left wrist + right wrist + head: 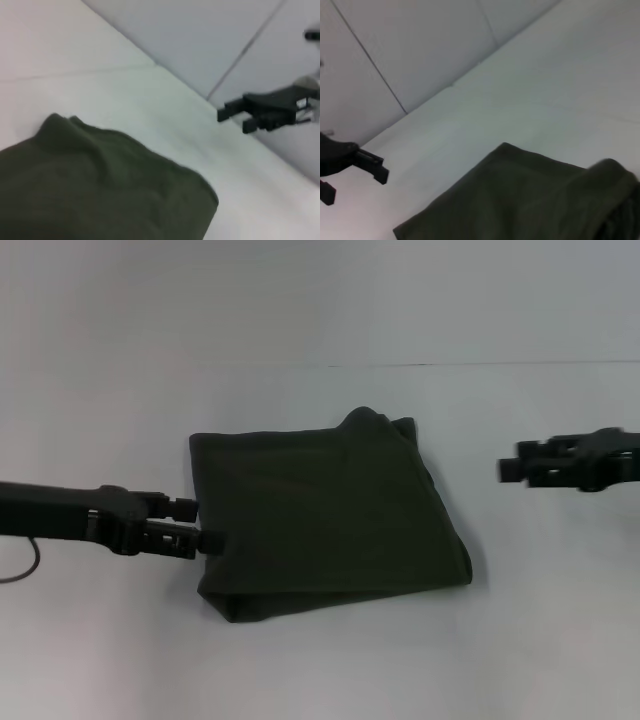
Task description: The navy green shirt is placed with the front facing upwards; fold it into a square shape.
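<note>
My left gripper point(198, 524) hovers above the left edge of the navy green shirt point(325, 510), its two fingers parted with a gap between them, the tips well above the cloth; no fabric lies between them, so I'd call it parted and holding nothing. My right gripper point(512, 469) hangs well apart from the shirt on the right, above the white table point(320, 670), and seems parted too, with nothing in it. The shirt lies in the middle of the table already folded into a compact, roughly square bundle, layers stacked at the near edge and a small hump of cloth poking up at the far right corner point(57, 125). I judge the folding itself to be nearly finished, at the tidying or letting-go stage. The next move, I think, calls for flattening that far hump or squaring the left edge, then drawing both arms clear without dragging the layers askew.
</note>
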`<state>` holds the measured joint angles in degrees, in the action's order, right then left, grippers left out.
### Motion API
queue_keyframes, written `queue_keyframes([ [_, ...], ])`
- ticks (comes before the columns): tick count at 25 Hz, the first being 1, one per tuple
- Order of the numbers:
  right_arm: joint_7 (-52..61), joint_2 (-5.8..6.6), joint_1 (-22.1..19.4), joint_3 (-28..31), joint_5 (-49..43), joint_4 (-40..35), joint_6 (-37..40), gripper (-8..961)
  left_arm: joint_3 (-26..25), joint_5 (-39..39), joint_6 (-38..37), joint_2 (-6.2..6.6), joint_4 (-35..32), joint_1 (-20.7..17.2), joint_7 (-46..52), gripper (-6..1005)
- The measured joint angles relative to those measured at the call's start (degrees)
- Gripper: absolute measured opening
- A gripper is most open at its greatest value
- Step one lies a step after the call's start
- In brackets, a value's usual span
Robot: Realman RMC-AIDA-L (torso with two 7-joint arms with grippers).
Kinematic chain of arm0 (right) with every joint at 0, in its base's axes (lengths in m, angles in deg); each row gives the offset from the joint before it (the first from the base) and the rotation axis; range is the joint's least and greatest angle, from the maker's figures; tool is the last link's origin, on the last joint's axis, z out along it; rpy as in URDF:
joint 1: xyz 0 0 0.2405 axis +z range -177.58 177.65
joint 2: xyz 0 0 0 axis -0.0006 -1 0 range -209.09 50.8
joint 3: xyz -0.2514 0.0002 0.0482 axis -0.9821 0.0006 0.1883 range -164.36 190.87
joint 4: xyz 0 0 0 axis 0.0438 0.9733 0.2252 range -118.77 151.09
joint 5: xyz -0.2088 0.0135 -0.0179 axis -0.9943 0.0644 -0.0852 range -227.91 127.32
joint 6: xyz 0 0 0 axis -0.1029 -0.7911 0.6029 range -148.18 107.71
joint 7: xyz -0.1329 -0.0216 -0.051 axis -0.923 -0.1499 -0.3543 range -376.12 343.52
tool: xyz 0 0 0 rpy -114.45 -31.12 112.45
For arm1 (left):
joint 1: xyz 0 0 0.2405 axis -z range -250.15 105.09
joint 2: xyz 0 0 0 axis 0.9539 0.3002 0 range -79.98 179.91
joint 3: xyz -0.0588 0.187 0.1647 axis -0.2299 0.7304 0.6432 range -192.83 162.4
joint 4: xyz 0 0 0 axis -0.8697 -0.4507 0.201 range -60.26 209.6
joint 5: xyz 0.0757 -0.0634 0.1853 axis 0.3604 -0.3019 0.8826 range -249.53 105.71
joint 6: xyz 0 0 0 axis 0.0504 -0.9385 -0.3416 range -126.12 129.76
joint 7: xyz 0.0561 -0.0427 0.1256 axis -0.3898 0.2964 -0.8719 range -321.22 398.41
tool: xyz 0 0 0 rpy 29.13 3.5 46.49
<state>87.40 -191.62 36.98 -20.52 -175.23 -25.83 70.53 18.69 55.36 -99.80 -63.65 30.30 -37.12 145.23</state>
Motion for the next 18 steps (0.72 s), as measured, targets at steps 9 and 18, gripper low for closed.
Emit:
queue_keyframes([
  [9, 0.4, -6.81, 0.1, -5.2, -0.8, -6.0, -7.5, 645, 3.7, 4.7, 1.7, 0.02, -1.2, 3.9, 0.9, 950],
  [18, -0.3, -6.9, -0.1, -7.5, 3.1, -7.0, -7.5, 800, 1.5, 3.6, 4.8, -0.86, -1.2, 3.8, 1.1, 949],
])
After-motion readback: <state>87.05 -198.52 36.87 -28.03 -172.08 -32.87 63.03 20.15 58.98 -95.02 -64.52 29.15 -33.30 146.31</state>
